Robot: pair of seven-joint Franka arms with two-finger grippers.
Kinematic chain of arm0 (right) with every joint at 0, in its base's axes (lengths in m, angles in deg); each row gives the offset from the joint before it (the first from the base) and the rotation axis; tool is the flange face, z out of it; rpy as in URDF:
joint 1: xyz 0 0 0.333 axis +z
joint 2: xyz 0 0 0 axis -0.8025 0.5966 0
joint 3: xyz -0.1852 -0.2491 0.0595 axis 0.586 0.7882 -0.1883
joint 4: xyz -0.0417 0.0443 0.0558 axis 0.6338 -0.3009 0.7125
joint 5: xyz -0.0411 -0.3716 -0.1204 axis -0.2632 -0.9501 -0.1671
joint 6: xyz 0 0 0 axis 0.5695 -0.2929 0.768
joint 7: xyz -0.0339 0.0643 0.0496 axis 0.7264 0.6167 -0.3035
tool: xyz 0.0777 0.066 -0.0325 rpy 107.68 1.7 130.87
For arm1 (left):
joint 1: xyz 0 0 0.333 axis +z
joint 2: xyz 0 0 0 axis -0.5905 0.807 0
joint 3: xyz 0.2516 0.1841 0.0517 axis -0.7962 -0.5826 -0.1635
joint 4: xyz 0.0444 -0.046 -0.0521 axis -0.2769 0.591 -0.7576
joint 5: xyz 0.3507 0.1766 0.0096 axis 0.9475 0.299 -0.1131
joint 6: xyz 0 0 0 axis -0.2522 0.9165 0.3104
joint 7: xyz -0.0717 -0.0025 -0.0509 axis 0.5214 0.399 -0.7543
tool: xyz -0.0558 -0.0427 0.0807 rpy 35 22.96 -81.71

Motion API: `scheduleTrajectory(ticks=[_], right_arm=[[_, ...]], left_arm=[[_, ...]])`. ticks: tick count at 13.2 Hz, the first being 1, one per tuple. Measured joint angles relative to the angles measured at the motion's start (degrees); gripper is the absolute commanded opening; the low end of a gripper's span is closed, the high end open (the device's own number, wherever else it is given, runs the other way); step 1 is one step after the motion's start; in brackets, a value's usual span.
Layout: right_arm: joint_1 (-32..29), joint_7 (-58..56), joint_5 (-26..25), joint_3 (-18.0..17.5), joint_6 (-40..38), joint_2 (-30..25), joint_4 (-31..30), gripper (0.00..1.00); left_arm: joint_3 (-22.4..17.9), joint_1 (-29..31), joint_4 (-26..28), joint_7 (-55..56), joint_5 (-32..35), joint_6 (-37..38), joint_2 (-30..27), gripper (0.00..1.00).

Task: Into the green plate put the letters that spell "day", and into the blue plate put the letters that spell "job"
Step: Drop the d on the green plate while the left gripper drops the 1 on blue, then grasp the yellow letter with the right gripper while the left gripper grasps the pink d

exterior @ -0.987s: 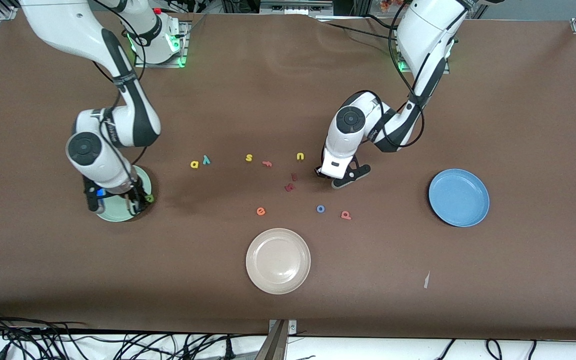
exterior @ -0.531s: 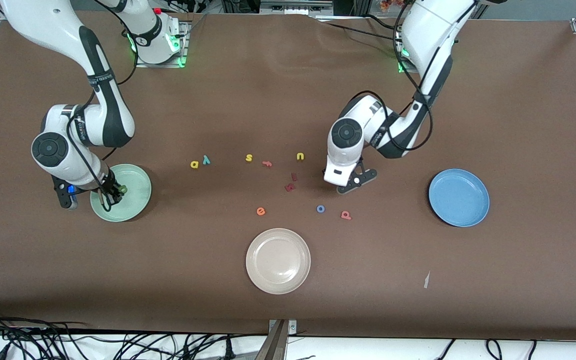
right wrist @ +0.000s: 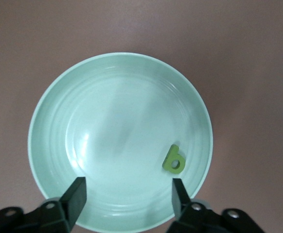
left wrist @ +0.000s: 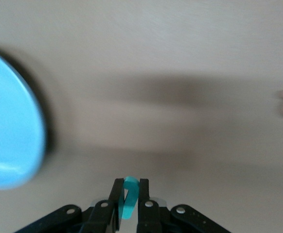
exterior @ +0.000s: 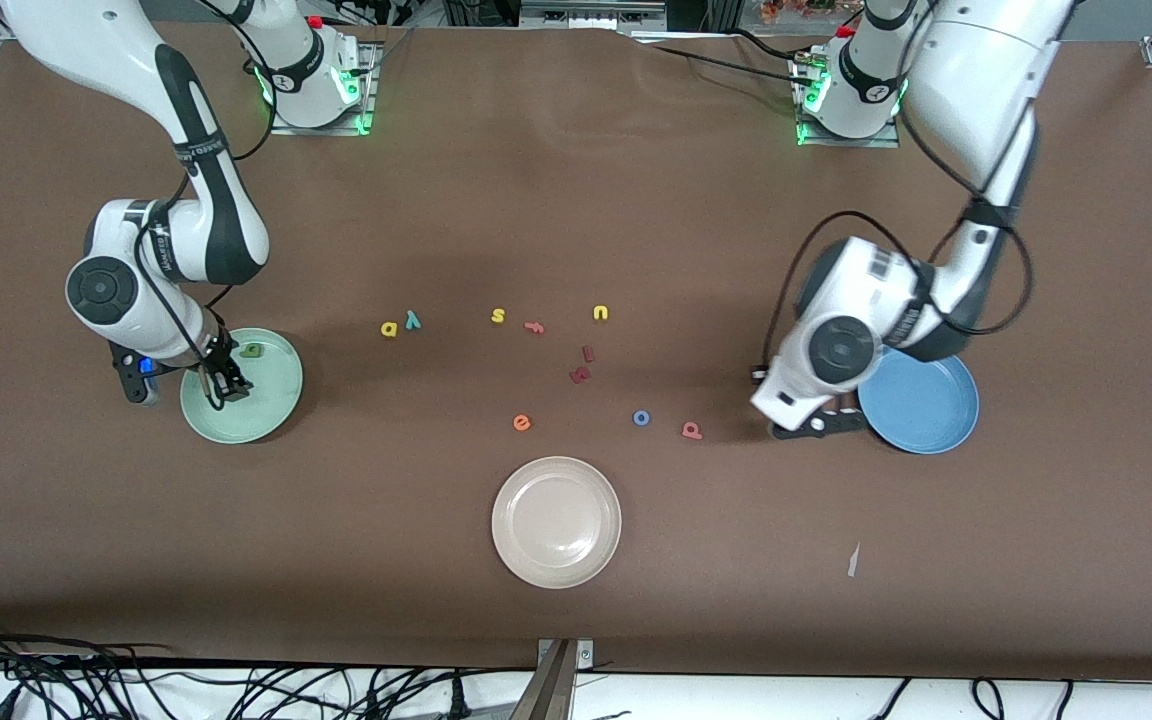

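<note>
Green plate (right wrist: 49, 126): round, pale mint, smooth with a shallow rim; the dark green "d" (right wrist: 173, 159) lies flat inside it.
Right gripper (right wrist: 128, 190): fingers wide apart, empty, over this plate.
Left gripper (left wrist: 129, 194): pinches the teal "j" (left wrist: 128, 196), thin hooked foam, just beside the blue plate (exterior: 921, 420).
Table (exterior: 576, 180): brown, matte.
Pink "b" (exterior: 692, 430), blue "o" (exterior: 641, 417): lie near each other; the pink blur in the left wrist view is probably this "b".

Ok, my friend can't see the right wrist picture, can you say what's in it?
A small green letter d lies inside the round green plate, near its rim. The right hand hangs open above the plate, holding nothing, with brown table all around.
</note>
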Motion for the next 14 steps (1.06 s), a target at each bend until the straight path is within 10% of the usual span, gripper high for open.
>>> scheduleTrajectory(ticks=[4, 5, 6, 14], right_arm=[[0.12, 13.68, 0.06, -5.96, 0.01, -1.43, -1.04, 0.91], [0.21, 18.27, 0.06, -7.89, 0.05, -1.43, -1.48, 0.91], [0.28, 22.69, 0.05, -9.46, 0.4, -1.43, -2.24, 0.91], [1.18, 45.85, 0.05, -14.14, 8.23, -1.5, -8.62, 0.95]], left_arm=[[-0.25, 10.74, 0.01, -23.15, 0.7, 0.5, -0.88, 0.0], [-0.25, 12.77, 0.17, -27.94, 1.21, 0.51, -0.65, 0.16], [-0.26, 14.24, 0.41, -32.29, 1.41, 0.54, -0.25, 0.95], [1.5, 9.54, -3.75, -21.27, -3.37, 0.54, 2.23, 1.0]])
